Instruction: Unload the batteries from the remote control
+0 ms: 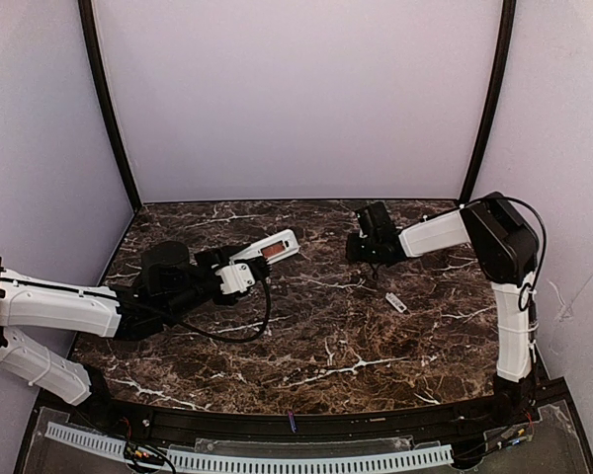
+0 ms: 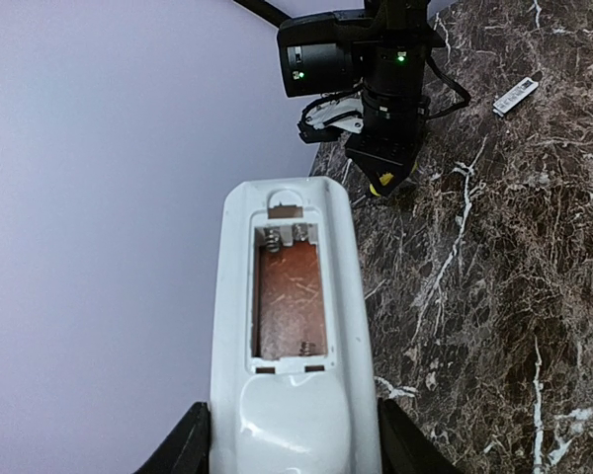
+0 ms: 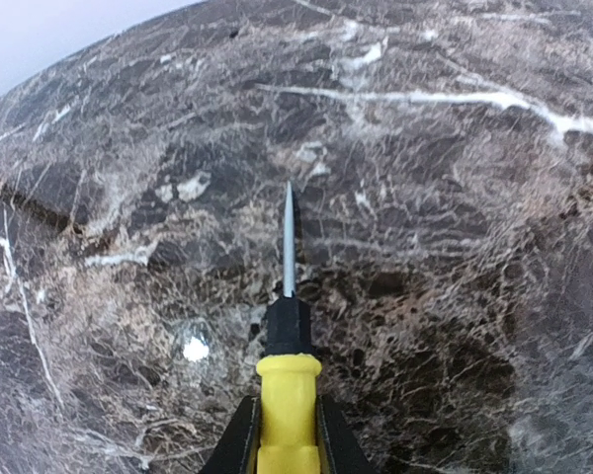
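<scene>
My left gripper (image 1: 241, 269) is shut on the near end of the white remote control (image 1: 277, 246) and holds it above the table. In the left wrist view the remote (image 2: 289, 415) sits between my fingers (image 2: 191, 446), and its reddish compartment (image 2: 289, 296) is open, showing only bare springs. No battery shows in it. A tiny slim dark bluish cylinder (image 1: 292, 422) lies at the table's front edge; it is too small to name. My right gripper (image 1: 360, 248) is shut on a yellow-handled screwdriver (image 3: 288, 380), tip just above the marble.
The small flat grey cover (image 1: 395, 302) lies on the dark marble table (image 1: 326, 346) right of centre, and also shows in the left wrist view (image 2: 515, 96). The right gripper (image 2: 381, 148) hangs just beyond the remote's far end. White walls enclose the back and sides.
</scene>
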